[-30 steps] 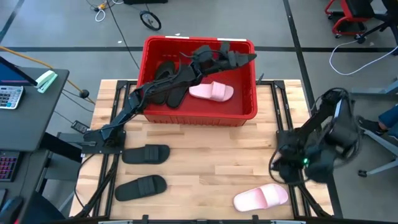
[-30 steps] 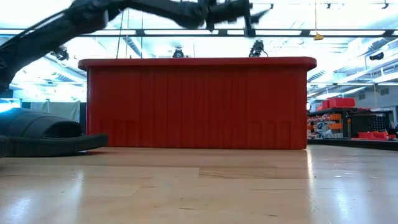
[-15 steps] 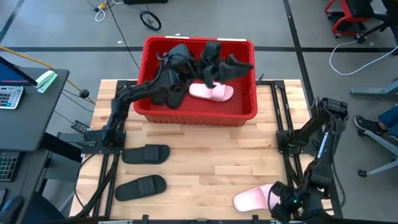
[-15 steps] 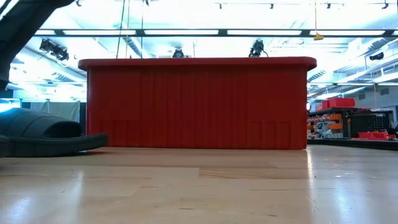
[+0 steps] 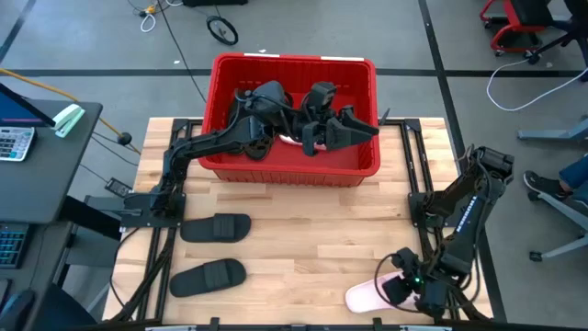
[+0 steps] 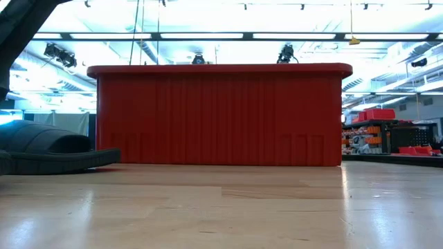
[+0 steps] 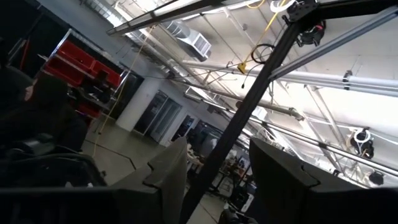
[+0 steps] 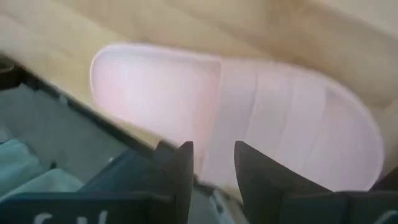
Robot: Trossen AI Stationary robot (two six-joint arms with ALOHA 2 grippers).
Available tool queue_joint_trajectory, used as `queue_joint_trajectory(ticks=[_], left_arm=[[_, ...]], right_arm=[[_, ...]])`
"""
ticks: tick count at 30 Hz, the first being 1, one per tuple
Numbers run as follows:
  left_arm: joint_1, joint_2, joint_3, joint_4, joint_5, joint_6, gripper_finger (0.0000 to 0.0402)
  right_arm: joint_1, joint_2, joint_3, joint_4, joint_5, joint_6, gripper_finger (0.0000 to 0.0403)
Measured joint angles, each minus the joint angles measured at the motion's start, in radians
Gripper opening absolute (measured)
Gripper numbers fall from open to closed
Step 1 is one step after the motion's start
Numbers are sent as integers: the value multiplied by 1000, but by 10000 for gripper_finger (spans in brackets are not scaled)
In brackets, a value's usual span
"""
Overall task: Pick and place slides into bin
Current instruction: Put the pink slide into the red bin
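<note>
The red bin (image 5: 294,170) stands at the table's far middle; its near wall fills the low view (image 6: 221,117). My left gripper (image 5: 358,129) is open and empty above the bin, near its right side, tipped upward. A pale pink slide (image 5: 292,140) and a black flip-flop (image 5: 250,147) lie in the bin, mostly hidden under the left arm. A second pale pink slide (image 5: 366,296) lies at the table's near right, seen in the right wrist view (image 8: 261,118). My right gripper (image 5: 401,289) is open just above it. Two black slides (image 5: 214,227), (image 5: 209,276) lie at the near left.
The nearer black slide also shows at the left of the low view (image 6: 48,149). Bare wooden table (image 5: 312,239) lies between the black slides and the pink slide. A desk with a calculator (image 5: 14,142) stands off the table's left side.
My right gripper has gone from the table's right side toward the near edge and come down over the pink slide. My left arm has folded back, and its gripper has gone from the bin's far right corner toward the bin's near wall and higher above it.
</note>
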Motion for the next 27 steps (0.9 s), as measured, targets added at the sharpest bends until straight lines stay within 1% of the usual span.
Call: queue_joint_trajectory(ticks=[2,4,5,9,12,16,20,23,25,27], left_arm=[[0,0,0,3,0,5,176],[0,0,0,1,-1,17,176],[-3,0,0,0,-2,19,177],[-12,0,0,2,-3,16,177],[-23,0,0,1,-3,16,174],[-36,0,0,2,-2,17,172],[-40,0,0,3,-2,16,173],[-38,0,0,3,-2,16,172],[-37,0,0,3,-2,15,172],[-38,0,0,3,-2,15,173]], right_arm=[[-21,5,0,-34,-1,-17,123],[-42,11,-2,-31,-16,-28,123],[-52,11,-1,-23,-41,-38,123],[-84,10,-1,-22,-193,-44,123],[-95,26,0,-21,-247,-13,123],[-123,97,0,19,-313,-12,123],[-168,172,0,137,-322,-62,123],[-219,208,1,264,-290,-134,123],[-252,221,1,303,-266,-185,123],[-287,224,1,303,-256,-233,123]])
